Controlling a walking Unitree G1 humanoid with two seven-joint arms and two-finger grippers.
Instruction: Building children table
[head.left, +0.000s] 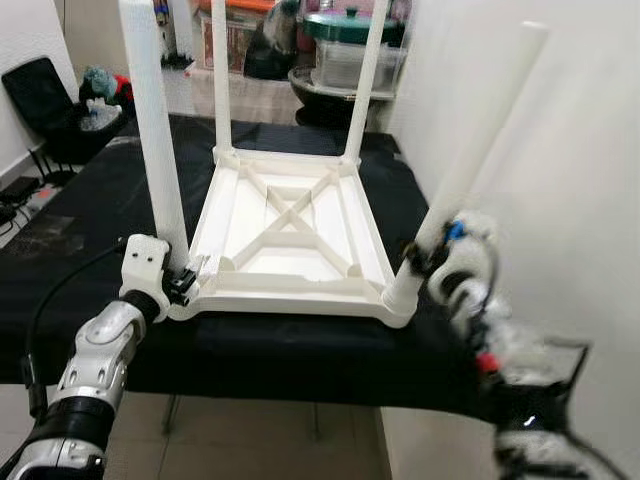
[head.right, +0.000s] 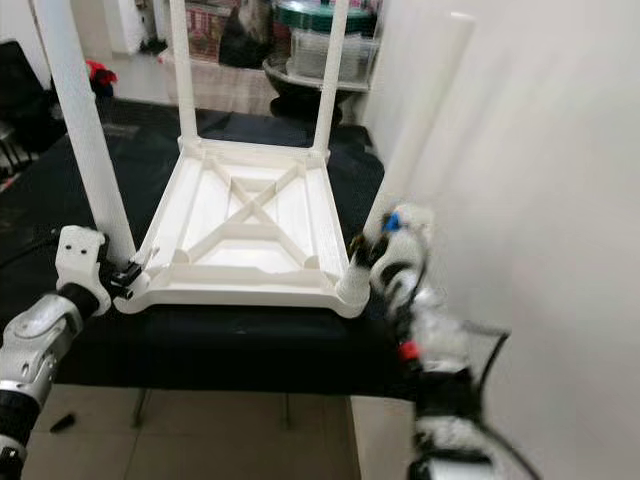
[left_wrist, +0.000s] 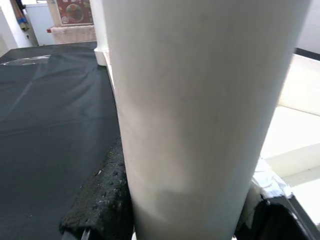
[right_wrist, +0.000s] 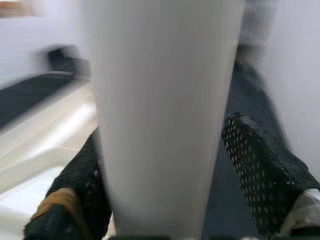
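**Upturned white children's table, four legs fitted**

Item: white plastic children's table (head.left: 290, 235), lying top-down on a black-covered tabletop (head.left: 90, 220), near its front edge. Two far legs (head.left: 222, 75) upright; near-left leg (head.left: 155, 130) upright; near-right leg (head.left: 480, 140) tilted outward toward the wall (head.left: 590, 200).
Left claw (head.left: 183, 283): closed around the base of the near-left leg, black fingers (left_wrist: 100, 200) pressed against it.
Right claw (head.left: 425, 262): fingers (right_wrist: 260, 170) either side of the near-right leg's base; one touches, the other stands slightly off

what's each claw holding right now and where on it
Left claw grips the near-left table leg at its base; right claw is open around the tilted near-right leg low, by the upturned tabletop.
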